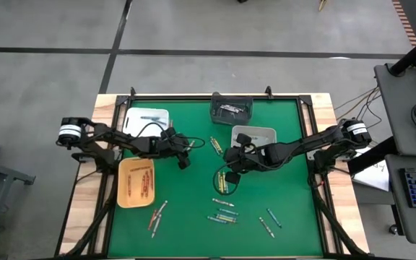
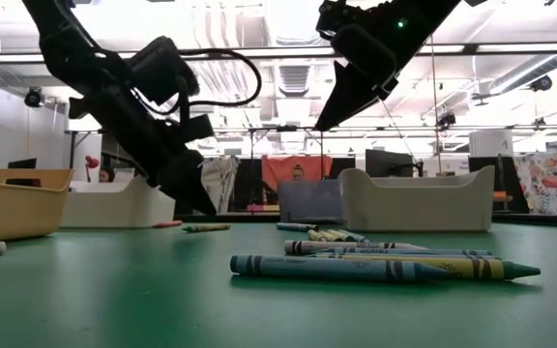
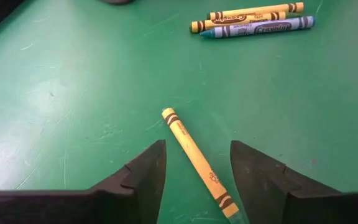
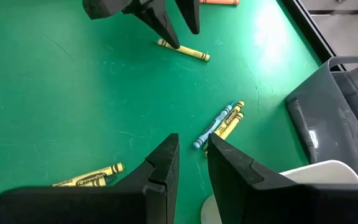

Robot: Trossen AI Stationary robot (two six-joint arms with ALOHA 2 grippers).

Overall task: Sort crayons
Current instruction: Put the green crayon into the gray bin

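Note:
A yellow crayon (image 3: 194,162) lies flat on the green mat (image 1: 280,188). My left gripper (image 3: 197,168) is open and low over it, one finger on each side, apart from it; it also shows in the right wrist view (image 4: 179,28). My right gripper (image 4: 192,165) is narrowly open and empty, well above the mat (image 2: 329,116) near the middle. A blue crayon and two yellow crayons (image 4: 221,124) lie together on the mat beyond the left gripper (image 3: 253,20). More crayons (image 1: 222,209) lie scattered toward the near edge. Red-orange crayons (image 1: 141,180) lie in a tan tray.
The tan tray (image 1: 123,189) sits at the left. A white tray (image 1: 147,118) stands at the far left, a dark bin (image 1: 231,108) at the far middle, and a pale bin (image 1: 253,135) beside my right arm. Bare mat lies at the right.

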